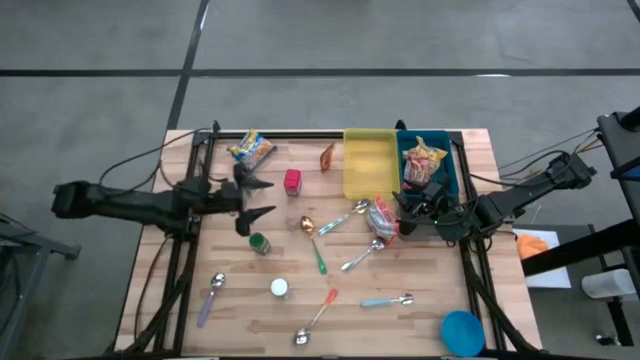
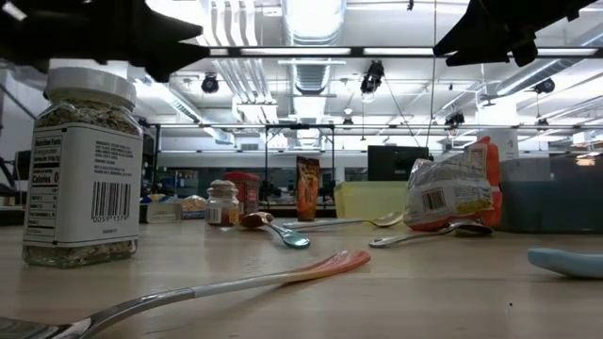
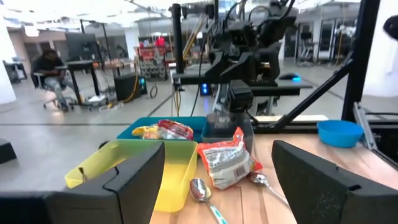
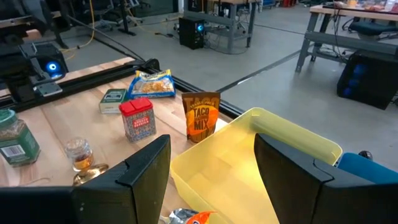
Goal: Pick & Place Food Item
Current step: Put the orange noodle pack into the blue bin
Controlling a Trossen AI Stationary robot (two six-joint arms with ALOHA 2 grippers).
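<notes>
The snack bag [image 1: 381, 220] is lying on the tabletop [image 1: 430, 290], touching the yellow bin [image 1: 367, 163], awaiting transfer. The right gripper [image 1: 405, 213] is being held empty and partly spread just beside the bag for approach. The left gripper [image 1: 262, 199] is being kept wide and empty, well apart.

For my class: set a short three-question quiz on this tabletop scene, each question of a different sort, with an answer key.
1. True or false: the yellow bin holds a snack bag.
2. Which is nearest the right gripper? A) blue bowl B) silver snack bag C) red box
3. Fill in: the taco mix packet stands beside the ____ bin.

Key:
1. False; it looks empty, while the teal bin holds one.
2. B
3. yellow
</notes>
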